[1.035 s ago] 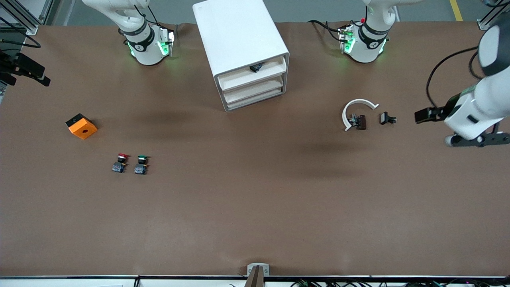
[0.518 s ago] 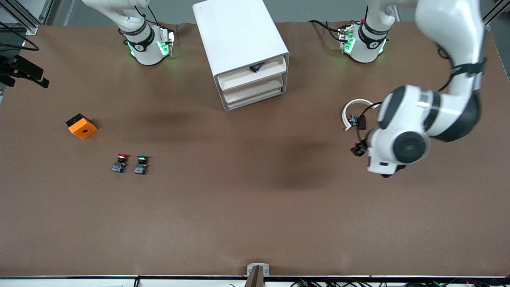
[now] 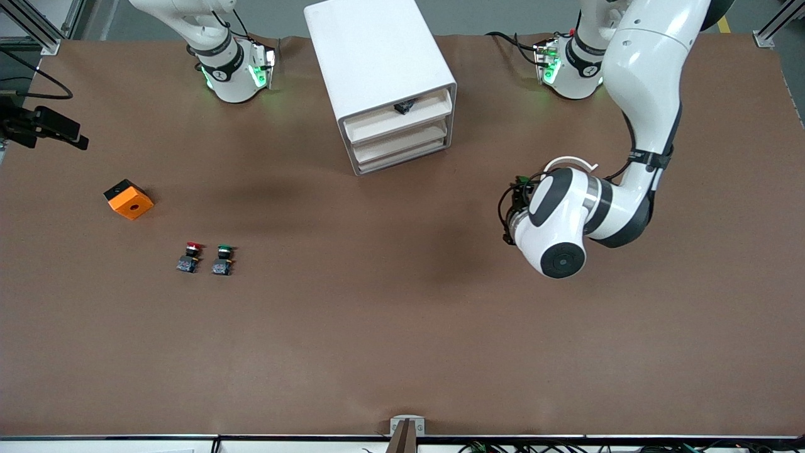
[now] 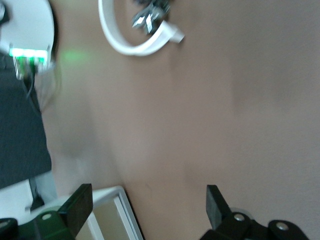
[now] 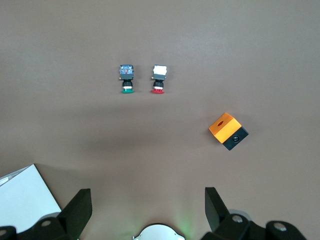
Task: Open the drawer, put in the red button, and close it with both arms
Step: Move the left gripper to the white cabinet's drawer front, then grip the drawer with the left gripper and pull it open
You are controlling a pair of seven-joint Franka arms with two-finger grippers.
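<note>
The white cabinet (image 3: 377, 56) stands between the two arm bases, with three stacked drawers. The top drawer (image 3: 396, 119) is shut, and a small black handle is on its front. The red button (image 3: 190, 256) lies toward the right arm's end, beside the green button (image 3: 221, 258); both show in the right wrist view, red (image 5: 159, 79) and green (image 5: 126, 79). My left gripper (image 4: 147, 205) is open and empty over bare table beside the cabinet's corner (image 4: 117, 212); the left wrist (image 3: 556, 220) hides it in the front view. My right gripper (image 5: 146, 202) is open, high over the table.
An orange cube (image 3: 128, 199) sits farther from the front camera than the buttons and also shows in the right wrist view (image 5: 227, 131). A white ring (image 3: 569, 162) with a small metal part (image 4: 150, 15) lies partly under the left arm.
The left arm has swung in from the table's edge, over the white ring, toward the cabinet. The buttons, cube and cabinet have not moved.
</note>
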